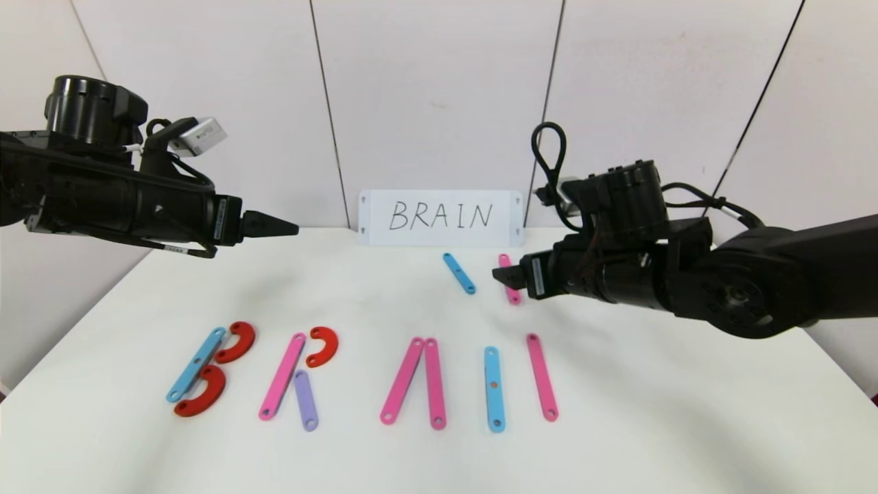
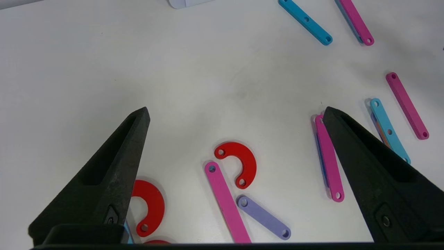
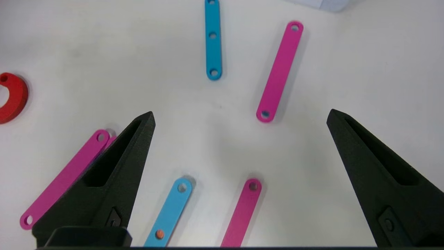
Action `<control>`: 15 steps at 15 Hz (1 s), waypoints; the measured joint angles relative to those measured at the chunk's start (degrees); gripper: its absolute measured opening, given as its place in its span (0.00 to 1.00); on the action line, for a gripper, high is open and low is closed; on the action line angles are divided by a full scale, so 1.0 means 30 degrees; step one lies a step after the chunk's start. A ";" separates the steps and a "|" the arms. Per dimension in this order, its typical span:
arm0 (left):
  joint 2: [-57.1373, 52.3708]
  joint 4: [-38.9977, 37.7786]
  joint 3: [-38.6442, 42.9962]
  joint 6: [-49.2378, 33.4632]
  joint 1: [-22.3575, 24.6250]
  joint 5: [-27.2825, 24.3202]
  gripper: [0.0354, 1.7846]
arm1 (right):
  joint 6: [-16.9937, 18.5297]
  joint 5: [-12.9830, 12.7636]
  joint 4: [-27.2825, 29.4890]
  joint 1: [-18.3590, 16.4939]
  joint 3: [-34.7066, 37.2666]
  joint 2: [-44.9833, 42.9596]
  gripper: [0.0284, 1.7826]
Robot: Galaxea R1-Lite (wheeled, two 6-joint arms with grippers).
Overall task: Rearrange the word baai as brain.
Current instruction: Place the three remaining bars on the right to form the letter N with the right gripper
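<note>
So, quick rundown of where this sits:

Word row: the built letters lie along the near side of the tabletop [image 1: 617, 446]. Left to right: a B from a blue strip [image 1: 196, 363] and two red curves, an R from a pink strip [image 1: 282, 376], a red curve [image 1: 322, 346] and a purple strip [image 1: 306, 400], an A of two pink strips [image 1: 415, 381] touching at the top with no crossbar, a blue I [image 1: 494, 388], then one lone pink strip [image 1: 542, 377].

Spares: a blue strip [image 1: 459, 273] and a pink strip [image 1: 509, 278] lie farther back, near the white BRAIN card [image 1: 441, 217].

Left hand [image 1: 291, 226]: spread wide, empty, hovering high over the far left.

Right hand [image 1: 499, 274]: spread wide, empty, hovering well above the spare pink strip.

Left to do, I'd guess: the N needs its diagonal and second upright.

Risks: strips are flat and thin, so a pinch could slip off or skid the piece. Dropping a spare in could also nudge the lone pink strip or the I next to it, wrecking the spacing.
</note>
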 joint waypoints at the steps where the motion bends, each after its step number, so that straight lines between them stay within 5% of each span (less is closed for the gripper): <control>1: 0.0008 0.0008 -0.0012 0.0000 0.0000 0.0008 0.98 | -0.0374 0.0199 0.0321 -0.0118 -0.0788 0.0378 0.97; 8: 0.0053 0.0000 -0.0037 0.0008 0.0008 0.0008 0.98 | -0.2028 0.2556 0.6762 -0.0512 -0.9712 0.4506 0.97; 11: 0.0081 0.0008 -0.0020 0.0024 0.0008 0.0000 0.98 | -0.3125 0.2950 0.9635 -0.0593 -1.3495 0.6912 0.97; 15: 0.0118 0.0016 0.0024 0.0024 0.0000 0.0000 0.98 | -0.4295 0.3808 1.0423 -0.0614 -1.4909 0.9106 0.97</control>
